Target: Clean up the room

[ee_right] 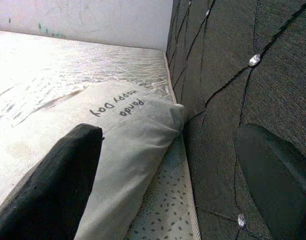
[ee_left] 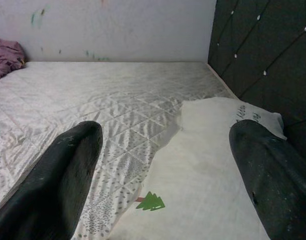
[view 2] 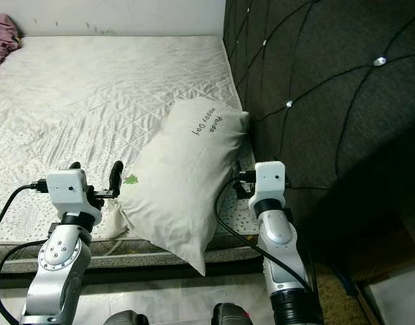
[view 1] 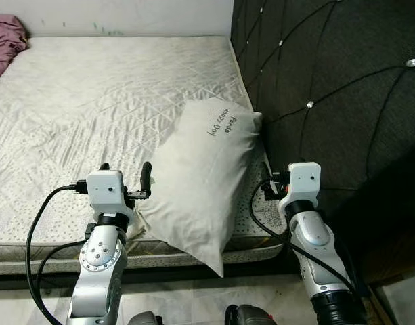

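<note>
Two grippers flank one pillow (view 1: 200, 183), which lies at an angle on the mattress (view 1: 92, 115) with its upper end leaning against the dark tufted headboard (view 1: 329, 88) and its lower corner hanging past the mattress edge toward you. Your left gripper (view 1: 124, 177) sits at the pillow's left edge, fingers spread wide with nothing between them; the left wrist view shows the pillow's corner with its small green tree mark lying in the gap. Your right gripper (ee_right: 177, 175) is beside the pillow's right edge, in the narrow slot between it and the headboard, fingers also wide apart and empty.

Watch that right side: one finger looks close to the headboard, so pushing forward could likely jam it against the padding. Closing the left fingers may catch only loose cover fabric, and the pillow could then sag and slide off the mattress edge when lifted. Crumpled purple cloth (view 1: 5, 40) lies at the far left corner.
</note>
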Controlling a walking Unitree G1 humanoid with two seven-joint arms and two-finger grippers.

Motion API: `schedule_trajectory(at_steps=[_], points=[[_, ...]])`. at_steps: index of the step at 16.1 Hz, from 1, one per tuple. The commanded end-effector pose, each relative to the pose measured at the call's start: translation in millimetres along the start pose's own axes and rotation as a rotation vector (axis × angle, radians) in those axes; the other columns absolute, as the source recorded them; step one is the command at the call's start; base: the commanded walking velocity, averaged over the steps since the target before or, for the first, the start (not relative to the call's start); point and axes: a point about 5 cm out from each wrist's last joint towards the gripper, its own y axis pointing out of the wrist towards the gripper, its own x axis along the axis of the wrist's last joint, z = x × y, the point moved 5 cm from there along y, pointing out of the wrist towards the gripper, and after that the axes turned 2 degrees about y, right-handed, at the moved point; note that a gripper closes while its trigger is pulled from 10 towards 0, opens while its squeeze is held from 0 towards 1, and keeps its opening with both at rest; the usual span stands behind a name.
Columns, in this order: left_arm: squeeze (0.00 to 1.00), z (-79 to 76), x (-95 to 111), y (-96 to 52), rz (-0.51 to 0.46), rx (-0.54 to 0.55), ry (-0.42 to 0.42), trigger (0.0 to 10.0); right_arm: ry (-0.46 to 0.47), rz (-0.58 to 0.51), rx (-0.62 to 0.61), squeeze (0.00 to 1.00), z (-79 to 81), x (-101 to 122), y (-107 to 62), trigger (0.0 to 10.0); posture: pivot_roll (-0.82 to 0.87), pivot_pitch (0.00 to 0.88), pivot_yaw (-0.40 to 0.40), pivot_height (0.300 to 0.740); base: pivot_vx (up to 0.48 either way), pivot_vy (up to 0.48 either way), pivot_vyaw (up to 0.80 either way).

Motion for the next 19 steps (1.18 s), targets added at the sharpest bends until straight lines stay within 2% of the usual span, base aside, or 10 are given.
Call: schedule_trajectory(at_steps=[1, 5, 19], points=[[0.0, 0.9, 2.3, -0.9, -0.008, -0.004, 0.01, 10.0, 0.002, -0.026, 0.009, 0.0, 0.9, 7.5, 1.4, 10.0, -0.01, 0.056, 0.002, 0.74, 0.0, 0.0, 0.0], [0.0, -3.5, 7.6, -3.1, -0.043, -0.043, -0.001, 10.0, -0.002, -0.025, 0.011, 0.0, 1.3, 7.3, 1.7, 10.0, -0.01, 0.058, 0.002, 0.74, 0.067, 0.0, 0.0], [0.0, -6.1, 5.3, -4.2, -0.028, -0.057, -0.009, 10.0, -0.012, -0.02, 0.007, 0.0, -1.2, 7.0, 1.0, 10.0, -0.01, 0.068, -0.001, 0.74, 0.353, 0.0, 0.0]])
